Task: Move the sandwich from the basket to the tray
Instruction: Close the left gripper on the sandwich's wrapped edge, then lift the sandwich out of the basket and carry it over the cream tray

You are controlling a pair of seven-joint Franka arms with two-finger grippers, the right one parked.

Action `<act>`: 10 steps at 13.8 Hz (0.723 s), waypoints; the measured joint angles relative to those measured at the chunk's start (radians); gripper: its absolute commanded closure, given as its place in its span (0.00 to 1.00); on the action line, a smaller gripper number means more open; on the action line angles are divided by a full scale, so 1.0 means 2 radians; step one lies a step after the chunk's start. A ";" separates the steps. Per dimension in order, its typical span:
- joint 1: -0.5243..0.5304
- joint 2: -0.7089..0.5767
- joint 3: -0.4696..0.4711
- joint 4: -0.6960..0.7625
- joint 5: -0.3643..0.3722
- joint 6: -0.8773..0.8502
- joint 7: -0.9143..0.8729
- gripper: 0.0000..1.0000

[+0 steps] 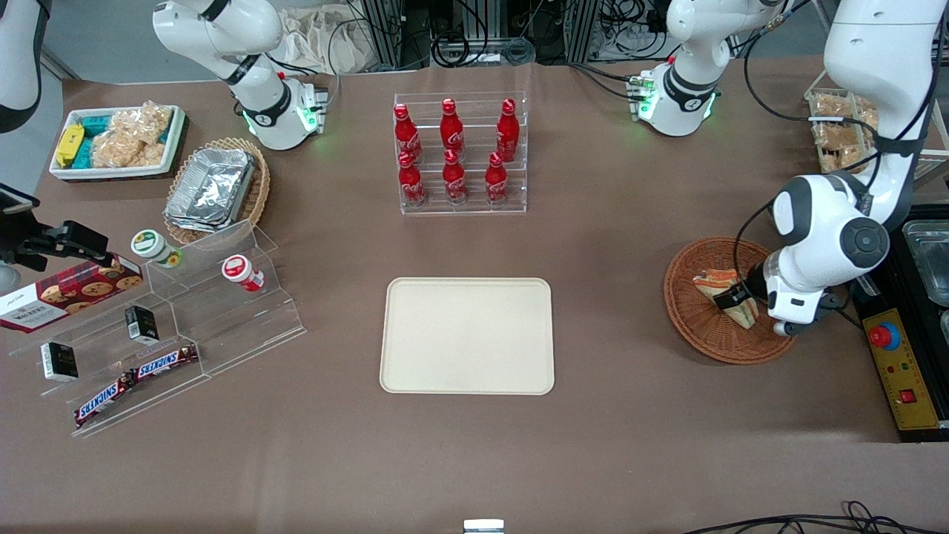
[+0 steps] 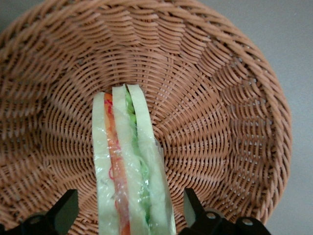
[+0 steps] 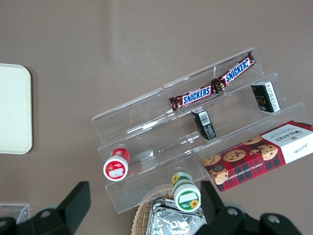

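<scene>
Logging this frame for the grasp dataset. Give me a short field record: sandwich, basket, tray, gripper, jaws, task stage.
sandwich: wrapped wedge, lying in the basket
basket: round reddish-brown wicker, toward the working arm's end of the table
tray: cream rectangle, nothing on it
gripper: left arm's gripper, lowered into the basket over the sandwich
jaws: open, one on each side of the sandwich, gaps visible on both sides
task stage: grasp not yet closed; sandwich not lifted

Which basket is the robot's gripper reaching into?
The round reddish-brown basket holding the sandwich. The gripper is down inside it, fingers open around the sandwich. The lighter oval basket holds foil containers toward the parked arm's end.
</scene>
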 measured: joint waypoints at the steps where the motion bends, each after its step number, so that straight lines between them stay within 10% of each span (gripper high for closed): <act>1: 0.000 0.003 0.000 -0.001 0.000 0.003 0.000 0.59; 4: 0.000 -0.001 0.000 0.002 0.000 -0.004 0.000 1.00; 10: -0.002 -0.039 -0.028 0.147 -0.002 -0.230 -0.001 1.00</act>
